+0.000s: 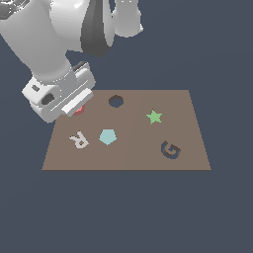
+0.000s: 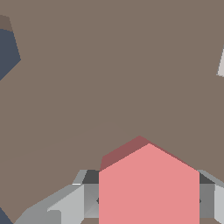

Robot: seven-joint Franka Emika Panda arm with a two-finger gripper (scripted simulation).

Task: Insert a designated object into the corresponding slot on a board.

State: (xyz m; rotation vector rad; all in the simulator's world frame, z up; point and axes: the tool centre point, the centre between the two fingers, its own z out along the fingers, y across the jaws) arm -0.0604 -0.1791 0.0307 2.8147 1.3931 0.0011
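Wrist view shows the salmon-red block (image 2: 148, 183) clamped between the jaws' fingers (image 2: 65, 205), one corner pointing away over the board (image 2: 109, 78).

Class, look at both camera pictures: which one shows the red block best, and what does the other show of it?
The wrist view. The red block fills the lower middle of the picture, sitting between the gripper's grey fingers. In the exterior view only a small red sliver peeks out beneath the gripper, on the board.
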